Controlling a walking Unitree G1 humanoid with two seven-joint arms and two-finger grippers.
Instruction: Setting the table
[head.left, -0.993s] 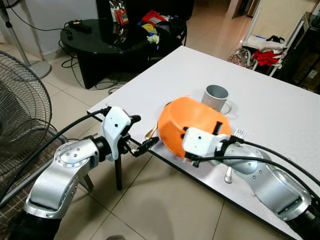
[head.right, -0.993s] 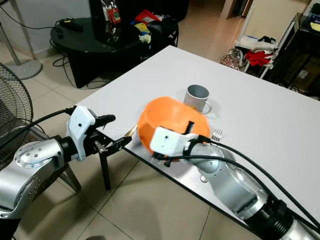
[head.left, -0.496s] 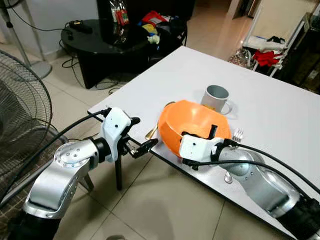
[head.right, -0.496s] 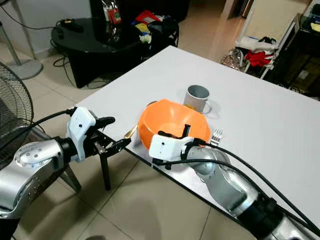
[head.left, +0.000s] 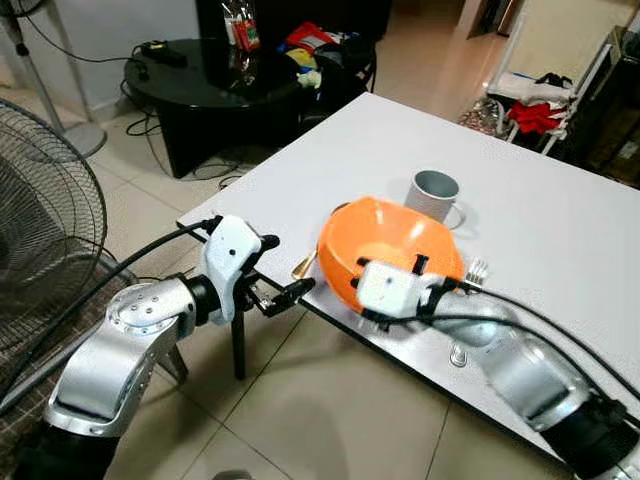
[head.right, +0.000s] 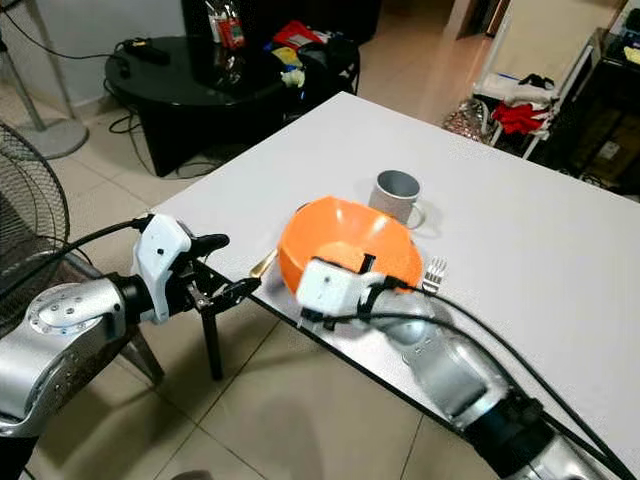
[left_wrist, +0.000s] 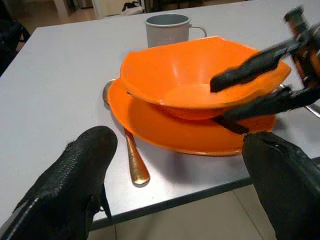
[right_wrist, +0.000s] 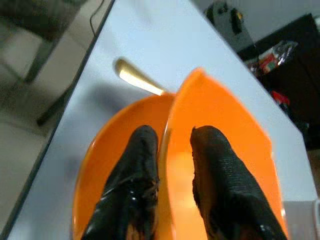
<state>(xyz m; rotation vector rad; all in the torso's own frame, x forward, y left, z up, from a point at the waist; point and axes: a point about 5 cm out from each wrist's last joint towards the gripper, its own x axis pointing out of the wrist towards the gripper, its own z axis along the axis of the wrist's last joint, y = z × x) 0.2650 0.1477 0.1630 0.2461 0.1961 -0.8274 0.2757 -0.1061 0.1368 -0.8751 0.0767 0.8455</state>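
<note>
An orange bowl (head.left: 390, 232) sits upright on an orange plate (left_wrist: 165, 125) at the near edge of the white table (head.left: 560, 220). My right gripper (right_wrist: 170, 135) is open around the orange bowl's near rim, one finger inside and one outside. Left of the plate lies a gold spoon (left_wrist: 132, 155). A grey mug (head.left: 432, 193) stands just behind the bowl, and a fork (head.left: 475, 268) lies to its right. My left gripper (head.left: 285, 293) hangs open off the table's edge, pointing at the plate and holding nothing.
A black round table (head.left: 200, 80) with clutter stands at the back left. A large fan (head.left: 40, 210) is on the left. A table leg (head.left: 238, 350) drops to the tiled floor below my left gripper. A rack with clothes (head.left: 535, 105) is at the back right.
The bowl, held tilted above the plate a second ago, has come down level onto the plate with my right gripper. The left arm has stayed put.
</note>
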